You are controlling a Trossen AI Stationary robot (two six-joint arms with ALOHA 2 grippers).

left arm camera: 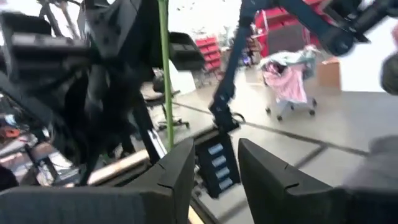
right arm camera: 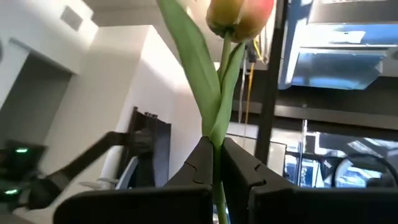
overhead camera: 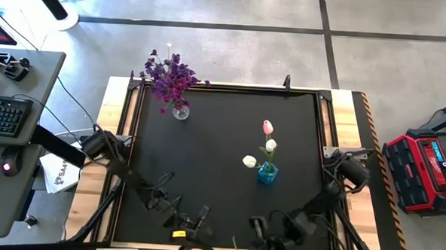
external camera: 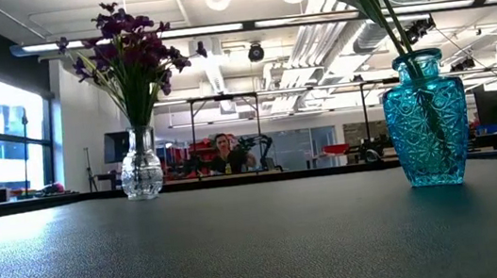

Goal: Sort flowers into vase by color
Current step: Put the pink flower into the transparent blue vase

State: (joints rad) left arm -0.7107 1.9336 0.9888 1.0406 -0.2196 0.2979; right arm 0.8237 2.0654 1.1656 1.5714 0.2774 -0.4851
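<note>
A clear glass vase (overhead camera: 181,110) (external camera: 141,167) near the table's far left corner holds purple sprays (overhead camera: 170,74) (external camera: 128,49). A blue glass vase (overhead camera: 267,173) (external camera: 427,122) right of centre holds one pink tulip (overhead camera: 268,127) and two white ones (overhead camera: 249,161). My right gripper (right arm camera: 217,163), at the near edge (overhead camera: 267,247), is shut on a pink-and-yellow tulip (right arm camera: 239,15). My left gripper (left arm camera: 214,168) is open and holds nothing beside it at the near edge (overhead camera: 192,229). It faces the right arm, where a green stem (left arm camera: 164,62) stands upright. My right gripper pinches the tulip's green stem (right arm camera: 216,144) between its two fingers, just below where the long leaf (right arm camera: 189,56) joins. The stem runs on past the fingertips to the bud. The tulip is lifted clear of the table and stands upright in the left wrist view.
The black mat (overhead camera: 223,132) lies open between the two vases and in front of them. Wooden borders (overhead camera: 344,119) frame the table. A desk with a keyboard (overhead camera: 1,115) stands to the left and a red case (overhead camera: 425,168) to the right. A person (external camera: 224,153) sits far behind.
</note>
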